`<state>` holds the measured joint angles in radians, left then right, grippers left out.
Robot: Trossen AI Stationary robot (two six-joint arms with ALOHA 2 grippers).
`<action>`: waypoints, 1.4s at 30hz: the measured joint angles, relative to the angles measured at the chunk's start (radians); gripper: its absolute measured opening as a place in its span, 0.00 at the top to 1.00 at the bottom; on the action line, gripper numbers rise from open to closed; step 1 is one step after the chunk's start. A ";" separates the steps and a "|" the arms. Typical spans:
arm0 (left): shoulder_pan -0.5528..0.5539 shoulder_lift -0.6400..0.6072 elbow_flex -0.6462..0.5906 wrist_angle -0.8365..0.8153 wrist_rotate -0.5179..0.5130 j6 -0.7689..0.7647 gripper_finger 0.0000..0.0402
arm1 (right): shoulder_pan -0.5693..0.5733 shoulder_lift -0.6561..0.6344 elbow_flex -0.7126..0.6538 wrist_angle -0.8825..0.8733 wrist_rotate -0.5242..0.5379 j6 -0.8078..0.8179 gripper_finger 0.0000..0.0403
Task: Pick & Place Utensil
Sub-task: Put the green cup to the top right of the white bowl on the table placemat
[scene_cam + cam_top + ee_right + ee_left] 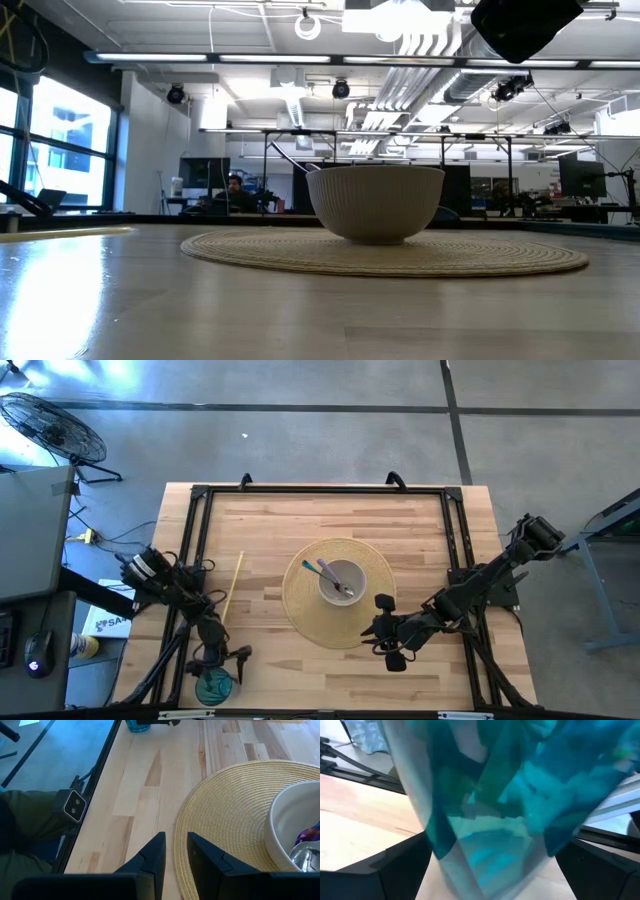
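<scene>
wooden table [300, 530]; left gripper [216, 668] open around cup [212, 687], right gripper [174, 851] part open.

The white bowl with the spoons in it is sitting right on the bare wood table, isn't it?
Not quite. The white bowl with the spoons in it sits on a round woven placemat, not on the bare wood table. The high view shows the mat all around the bowl.
</scene>
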<state>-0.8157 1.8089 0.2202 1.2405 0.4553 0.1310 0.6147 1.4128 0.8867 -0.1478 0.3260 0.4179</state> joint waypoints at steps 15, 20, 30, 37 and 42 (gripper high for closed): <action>0.004 0.010 0.043 -0.017 0.008 -0.005 0.01 | 0.000 0.000 0.000 0.003 0.000 0.000 0.82; 0.004 0.010 0.061 -0.058 0.021 -0.008 0.04 | 0.000 0.000 0.000 0.003 0.000 0.000 0.82; 0.003 0.010 0.064 -0.059 0.021 0.016 0.21 | 0.000 0.000 0.000 0.003 0.000 0.000 0.82; 0.004 0.010 0.064 -0.063 0.018 -0.012 0.19 | 0.000 0.000 0.000 0.003 0.000 0.000 0.82; 0.004 0.010 0.064 -0.061 0.000 -0.012 0.21 | 0.000 0.000 0.000 0.003 0.000 0.000 0.82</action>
<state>-0.8120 1.8187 0.2840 1.1795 0.4550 0.1188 0.6147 1.4128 0.8867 -0.1444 0.3260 0.4179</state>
